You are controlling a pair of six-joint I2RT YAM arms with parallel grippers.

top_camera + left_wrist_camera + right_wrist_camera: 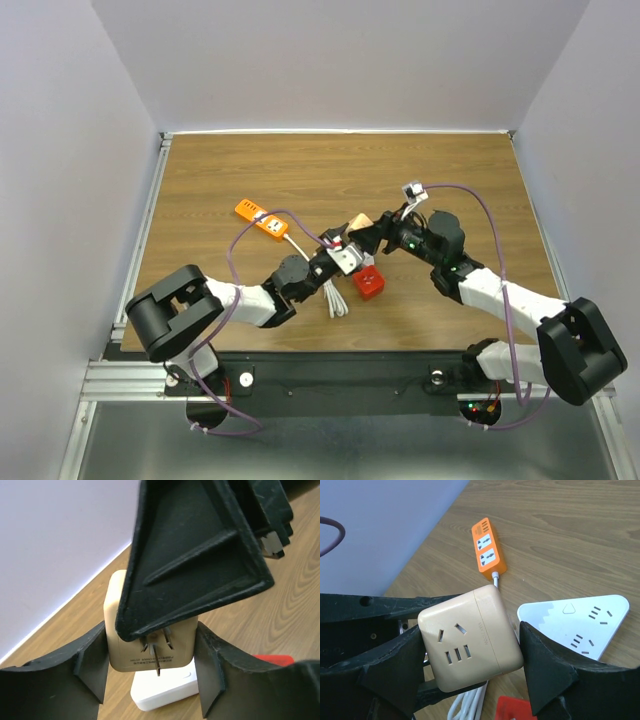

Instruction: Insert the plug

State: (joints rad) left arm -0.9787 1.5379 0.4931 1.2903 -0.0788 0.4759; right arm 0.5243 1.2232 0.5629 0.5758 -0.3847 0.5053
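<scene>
While our left gripper (151,647) is pinching the beige cube plug (116,597) between both fingers, prongs facing its wrist camera, our right gripper (470,635) is clamping the same cube too, socket face pointing at its own camera. Just past its right-hand finger the white triangular strip (575,625) is lying flat, and the orange strip (487,547) is sitting farther ahead.

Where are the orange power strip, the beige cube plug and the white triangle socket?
orange power strip (487,550), right wrist view, on its top face.
beige cube plug (451,647), right wrist view, on its holed face.
white triangle socket (570,627), right wrist view, on its top face.
</scene>
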